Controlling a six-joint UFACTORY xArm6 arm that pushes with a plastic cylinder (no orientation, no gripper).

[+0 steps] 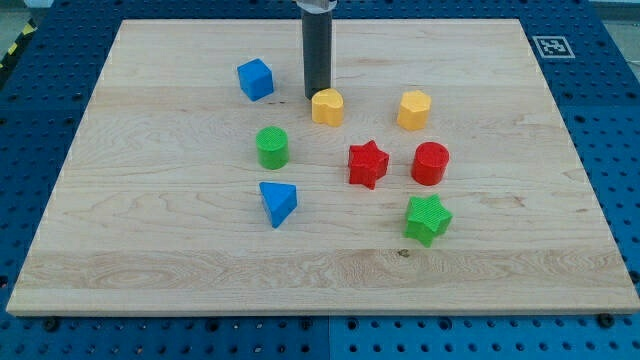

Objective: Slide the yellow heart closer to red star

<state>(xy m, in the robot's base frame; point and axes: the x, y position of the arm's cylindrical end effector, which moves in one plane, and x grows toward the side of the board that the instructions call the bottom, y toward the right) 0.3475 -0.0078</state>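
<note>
The yellow heart (327,106) lies on the wooden board, above and left of the red star (367,164). My tip (316,95) stands just at the heart's upper left edge, touching or nearly touching it. The dark rod rises straight to the view's top. A gap of about one block width separates the heart from the star.
A yellow hexagon (413,110) sits right of the heart. A red cylinder (430,164) is right of the star. A green star (428,219) is lower right. A green cylinder (272,147), blue triangle (278,202) and blue cube (255,79) lie left.
</note>
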